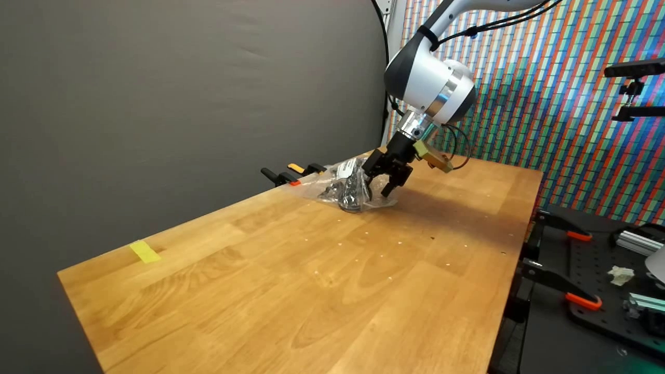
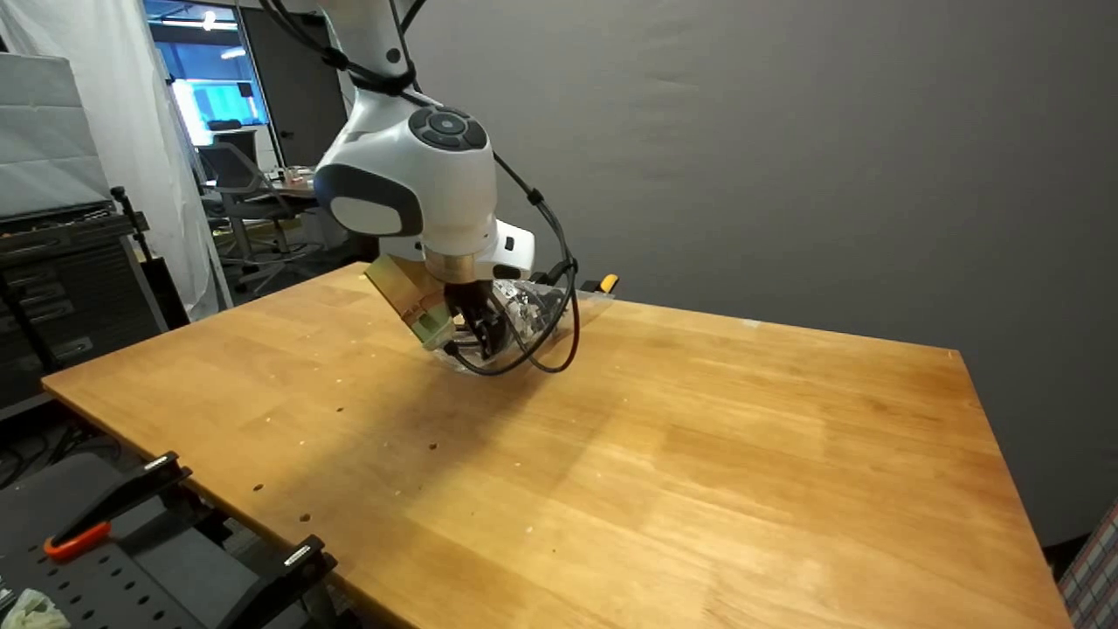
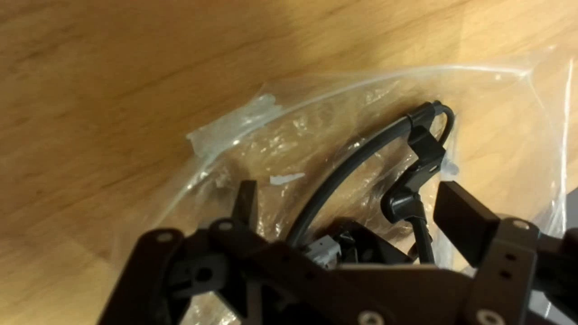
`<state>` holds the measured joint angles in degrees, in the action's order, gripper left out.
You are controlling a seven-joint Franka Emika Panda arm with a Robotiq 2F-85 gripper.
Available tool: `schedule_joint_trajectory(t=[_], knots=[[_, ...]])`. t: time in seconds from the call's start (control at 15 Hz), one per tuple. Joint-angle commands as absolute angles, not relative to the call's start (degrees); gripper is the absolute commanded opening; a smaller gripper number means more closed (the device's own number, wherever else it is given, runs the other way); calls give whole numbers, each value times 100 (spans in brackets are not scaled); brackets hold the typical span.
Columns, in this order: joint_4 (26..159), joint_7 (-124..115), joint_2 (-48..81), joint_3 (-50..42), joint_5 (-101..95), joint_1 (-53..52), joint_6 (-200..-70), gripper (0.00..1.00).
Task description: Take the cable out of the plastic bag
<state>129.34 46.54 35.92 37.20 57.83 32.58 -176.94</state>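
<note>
The clear plastic bag [image 1: 311, 188] lies near the table's far edge, with a white label on it. It also shows in the other views [image 2: 594, 304] [image 3: 505, 131]. A black cable [image 3: 336, 180] with a black bracket-like piece and a metal connector lies in the bag; part of it is hidden behind the gripper. The dark bundle also shows in an exterior view [image 1: 353, 191]. My gripper [image 3: 352, 201] is open, low over the bag. In the wrist view its fingers stand either side of the cable, apart from it. The gripper also shows in both exterior views [image 1: 379, 182] [image 2: 487, 332].
Clamps [image 1: 280, 177] grip the far table edge beside the bag. A yellow tape strip [image 1: 145, 251] is stuck on the wooden table [image 1: 311, 291]. A grey wall stands behind. More clamps [image 1: 563, 285] sit at the opposite edge. The arm's loose cable [image 2: 572, 336] hangs near the gripper.
</note>
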Motion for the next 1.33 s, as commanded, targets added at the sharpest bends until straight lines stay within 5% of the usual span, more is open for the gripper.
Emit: schedule_joint_trajectory(t=[0.0,1.07,1.2,1.27], knots=[[12664,4942,3801,4048,5906,3562,-17807,100],[12179,5187,4681,4885,5939,4583,-17770,98],[12228,5226,4756,5055,5925,4789,-17768,91],[12252,5253,4807,5113,5911,4871,-17783,73]])
